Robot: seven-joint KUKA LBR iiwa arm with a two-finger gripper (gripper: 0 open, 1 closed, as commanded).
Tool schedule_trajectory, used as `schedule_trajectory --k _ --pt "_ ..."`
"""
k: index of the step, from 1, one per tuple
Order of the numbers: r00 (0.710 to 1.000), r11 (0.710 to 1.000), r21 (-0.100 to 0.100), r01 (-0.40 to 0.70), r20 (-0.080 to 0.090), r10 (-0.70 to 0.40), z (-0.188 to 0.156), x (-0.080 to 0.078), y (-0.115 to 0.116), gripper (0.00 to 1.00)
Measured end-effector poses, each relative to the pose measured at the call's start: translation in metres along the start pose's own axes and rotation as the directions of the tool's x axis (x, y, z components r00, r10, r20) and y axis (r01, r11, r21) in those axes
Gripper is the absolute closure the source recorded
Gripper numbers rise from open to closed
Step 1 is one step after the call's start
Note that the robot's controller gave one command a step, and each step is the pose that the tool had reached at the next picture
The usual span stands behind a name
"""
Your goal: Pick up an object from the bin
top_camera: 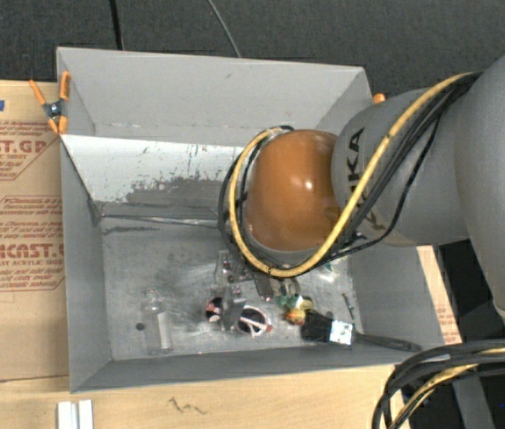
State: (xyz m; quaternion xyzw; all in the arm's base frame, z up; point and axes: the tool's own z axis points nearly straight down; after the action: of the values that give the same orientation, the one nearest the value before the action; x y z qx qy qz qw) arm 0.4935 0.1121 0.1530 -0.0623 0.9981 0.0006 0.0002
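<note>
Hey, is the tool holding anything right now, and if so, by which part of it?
It cannot be told. The tool sits low beside a red, white and black thing near the front wall of the bin, but no grasp is visible.

You have a small red, white and black thing lying just past the hand, with a white-and-red oval piece just beside it.

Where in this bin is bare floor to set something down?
Bare floor lies at the left, between the left wall and the gripper, above the clear vial. Crowded along the near wall: a small heap, a black plug.
</note>
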Motion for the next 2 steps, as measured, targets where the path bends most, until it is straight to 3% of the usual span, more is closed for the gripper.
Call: schedule_trajectory --k 1,2 --pt "0.992 0.992 0.001 0.123 0.000 -0.123 -0.021 0.009 -0.009 1.00" --pt "0.993 0.993 0.000 0.119 0.002 -0.119 0.001 -0.004 -0.004 1.00"
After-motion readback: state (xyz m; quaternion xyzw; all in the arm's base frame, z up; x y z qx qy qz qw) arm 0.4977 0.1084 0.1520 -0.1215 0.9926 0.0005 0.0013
